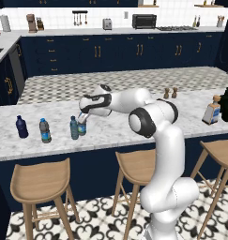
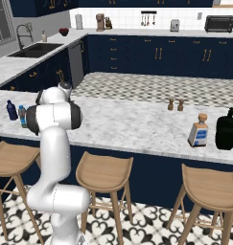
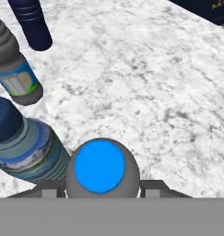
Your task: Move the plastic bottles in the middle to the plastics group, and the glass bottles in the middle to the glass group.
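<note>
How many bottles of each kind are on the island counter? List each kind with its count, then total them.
clear water bottle: 2
navy bottle: 1
teal bottle: 1
pale glass bottle with stopper: 1
black bottle: 1
Total: 6

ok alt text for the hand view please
Looking straight down on a blue-capped water bottle held between the jaws. Beside it on the marble counter stand a teal bottle, another water bottle and a navy bottle.
</note>
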Motion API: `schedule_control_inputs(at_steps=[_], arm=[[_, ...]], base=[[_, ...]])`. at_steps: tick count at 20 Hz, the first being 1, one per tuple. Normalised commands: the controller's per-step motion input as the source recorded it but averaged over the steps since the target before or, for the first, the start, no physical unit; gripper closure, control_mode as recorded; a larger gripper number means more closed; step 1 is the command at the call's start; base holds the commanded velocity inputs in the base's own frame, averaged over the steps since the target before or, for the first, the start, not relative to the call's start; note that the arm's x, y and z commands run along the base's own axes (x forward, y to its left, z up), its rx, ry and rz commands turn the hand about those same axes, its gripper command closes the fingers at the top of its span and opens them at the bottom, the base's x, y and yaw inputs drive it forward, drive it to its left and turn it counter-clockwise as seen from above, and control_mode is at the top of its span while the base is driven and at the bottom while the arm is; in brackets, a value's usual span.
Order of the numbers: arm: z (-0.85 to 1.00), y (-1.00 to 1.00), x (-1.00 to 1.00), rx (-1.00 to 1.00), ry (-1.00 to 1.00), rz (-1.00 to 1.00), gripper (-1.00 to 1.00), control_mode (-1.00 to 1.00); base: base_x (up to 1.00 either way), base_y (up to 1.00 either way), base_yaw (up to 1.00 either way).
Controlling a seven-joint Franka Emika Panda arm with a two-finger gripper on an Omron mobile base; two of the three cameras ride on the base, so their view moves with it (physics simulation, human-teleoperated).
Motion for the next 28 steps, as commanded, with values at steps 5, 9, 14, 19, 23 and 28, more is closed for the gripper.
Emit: schedule_control_inputs(at_steps=[5,9,14,19,23,28], arm=[[0.00,0.00,0.00,-0.03,0.00,0.00,-1.00,-1.00],[0.06,0.00,-0.01,-0.01,0.00,0.00,-1.00,-1.00],[0.24,0.00,-0.13,0.00,0.00,0.00,-1.00,-1.00],[0.45,-0.14,-0.45,-0.04,0.00,0.00,-1.00,-1.00],[0.38,-0.31,-0.68,-0.11,-0.01,-0.03,-1.00,-1.00],[0.32,-0.37,-0.69,-0.12,0.00,-0.06,-1.00,-1.00]], base=[[0.00,0.00,0.00],[0.00,0.00,0.00],[0.00,0.00,0.00],[0.00,0.00,0.00],[0.00,0.00,0.00],[0.00,0.00,0.00]])
